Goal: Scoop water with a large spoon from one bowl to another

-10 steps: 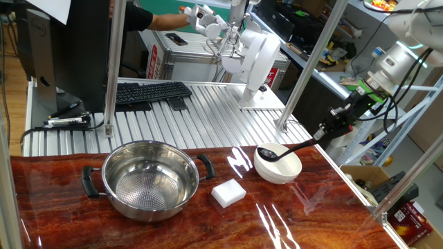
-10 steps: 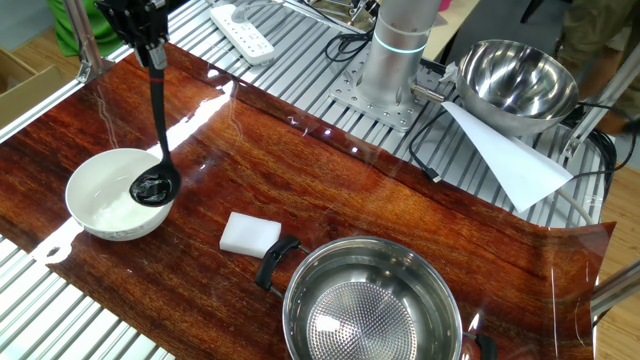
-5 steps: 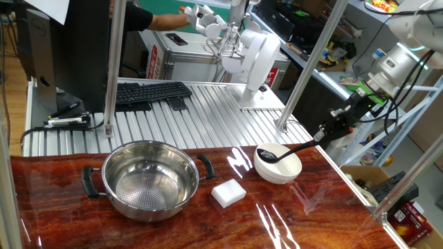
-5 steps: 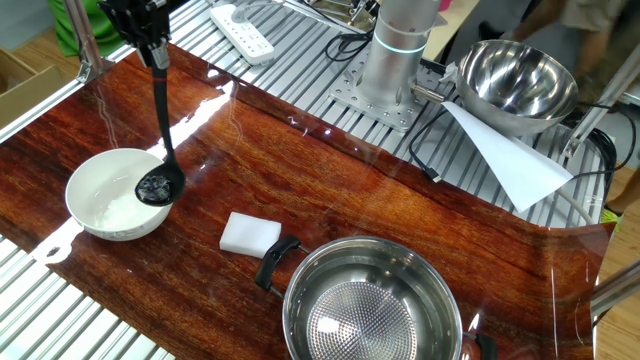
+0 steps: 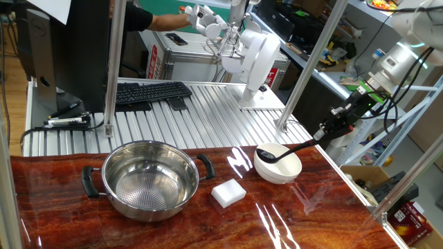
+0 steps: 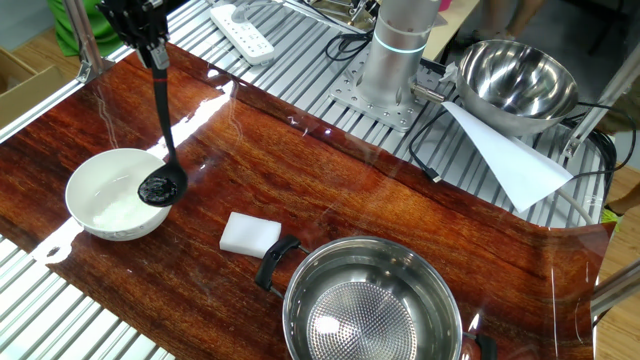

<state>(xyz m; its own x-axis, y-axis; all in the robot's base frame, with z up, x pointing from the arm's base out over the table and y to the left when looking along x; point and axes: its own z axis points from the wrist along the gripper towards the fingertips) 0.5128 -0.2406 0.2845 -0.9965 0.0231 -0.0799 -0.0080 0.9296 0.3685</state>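
Black ladle (image 6: 161,150) clamped by the handle in the gripper (image 5: 331,129), cup poised over the white bowl (image 6: 105,196) near its rim; steel pot (image 5: 147,178) well apart, beyond a white block (image 5: 228,192).

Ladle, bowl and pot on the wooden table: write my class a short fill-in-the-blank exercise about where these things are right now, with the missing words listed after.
1. The gripper holds the black ladle by its ____.
2. The ladle's cup hangs over the white ____.
3. The white block lies between the white bowl and the steel ____.
4. The steel pot has two ____ side handles.

Missing words: handle; bowl; pot; black
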